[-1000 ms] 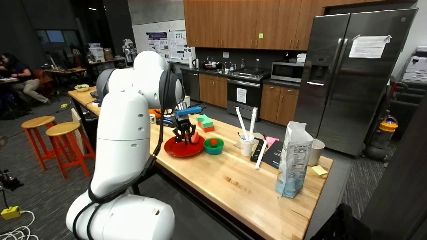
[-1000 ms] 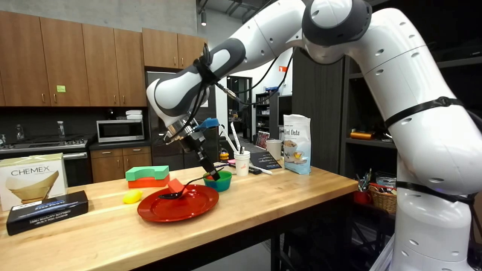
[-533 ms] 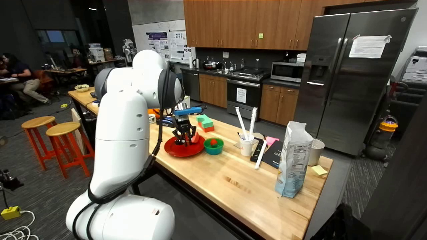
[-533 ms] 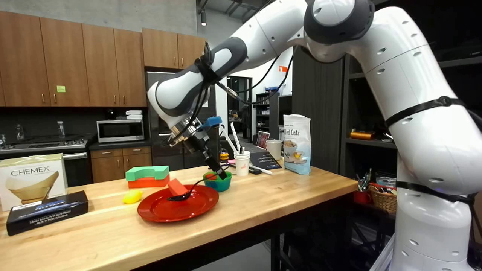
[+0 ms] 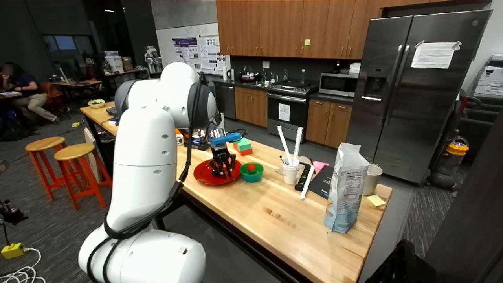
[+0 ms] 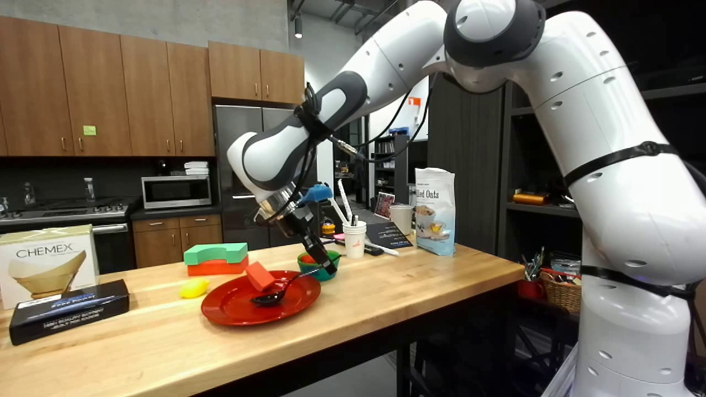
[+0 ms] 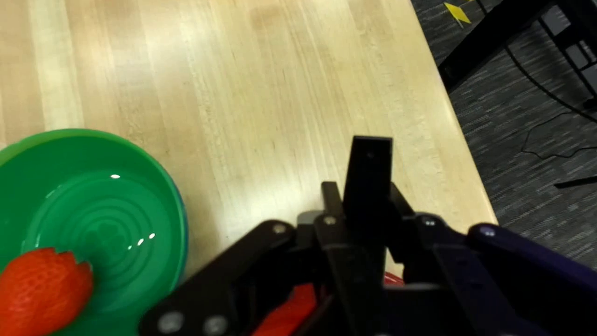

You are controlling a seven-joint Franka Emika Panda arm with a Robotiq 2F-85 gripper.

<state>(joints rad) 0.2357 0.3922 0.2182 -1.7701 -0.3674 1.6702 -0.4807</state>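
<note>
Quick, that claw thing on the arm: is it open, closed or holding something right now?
Gripper: closed, holding the black spoon by its handle.

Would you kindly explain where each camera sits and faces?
An exterior view: beside the arm, facing the fridge; arm and gripper show.
An exterior view: beside the arm, facing the stove; both show again.
Wrist view: on the wrist, facing down at table and green bowl; gripper fingers show.
Both exterior views share the red plate.
</note>
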